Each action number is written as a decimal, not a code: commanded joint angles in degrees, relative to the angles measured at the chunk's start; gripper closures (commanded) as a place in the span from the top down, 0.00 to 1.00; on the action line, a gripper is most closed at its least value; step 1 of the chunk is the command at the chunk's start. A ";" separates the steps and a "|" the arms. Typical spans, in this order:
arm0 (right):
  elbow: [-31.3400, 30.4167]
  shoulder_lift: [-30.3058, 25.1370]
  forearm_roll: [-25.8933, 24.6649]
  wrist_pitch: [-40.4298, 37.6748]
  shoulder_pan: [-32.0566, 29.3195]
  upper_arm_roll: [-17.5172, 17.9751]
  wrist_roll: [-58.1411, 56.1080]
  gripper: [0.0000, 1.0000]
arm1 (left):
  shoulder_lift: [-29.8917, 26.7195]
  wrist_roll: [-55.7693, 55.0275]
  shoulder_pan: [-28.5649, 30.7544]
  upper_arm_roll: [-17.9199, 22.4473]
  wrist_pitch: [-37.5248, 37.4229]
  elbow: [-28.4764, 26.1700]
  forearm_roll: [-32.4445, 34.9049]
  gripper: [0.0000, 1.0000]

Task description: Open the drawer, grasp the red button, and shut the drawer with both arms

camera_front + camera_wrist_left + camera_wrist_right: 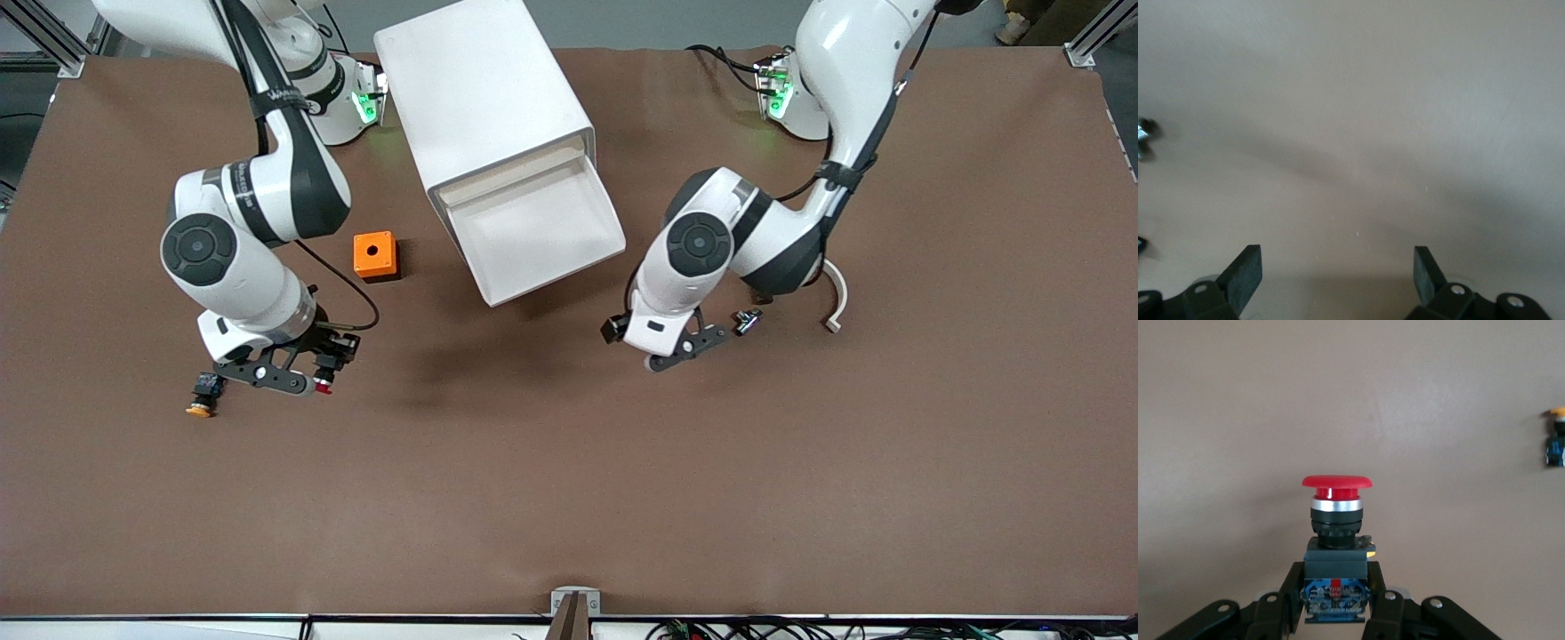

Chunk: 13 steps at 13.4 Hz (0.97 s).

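Holding the red-capped button [1336, 543] by its dark body, the right gripper [322, 366] was clamped tight over the brown desk [569, 498], toward the right arm's end of it. An orange-capped button [203, 396] lay on the desk just beside that gripper, and an orange box [375, 255] with a round hole sat farther from the front camera. One drawer [533, 227] of the white cabinet [480, 98] was pulled out and looked empty. The left gripper [685, 348] hung over bare desk with its fingers [1245, 273] spread wide, holding nothing, but that arm was on the move. A small metal part [747, 320] and a curved white piece [836, 302] lay near it.
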 commanded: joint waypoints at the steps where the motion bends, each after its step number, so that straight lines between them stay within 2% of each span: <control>1: -4.15 0.39 0.09 6.28 -5.87 1.10 -6.95 0.00 | 0.18 -3.39 -3.17 0.09 1.16 -1.52 1.30 1.00; 9: -3.71 14.71 0.00 22.02 -16.34 1.19 -15.94 0.00 | -0.87 -13.33 -12.57 0.00 0.99 -4.86 1.21 1.00; 13: -3.98 15.78 0.09 21.95 -16.79 1.19 -15.85 0.00 | -0.87 -18.51 -16.27 -1.04 0.99 -4.96 0.68 1.00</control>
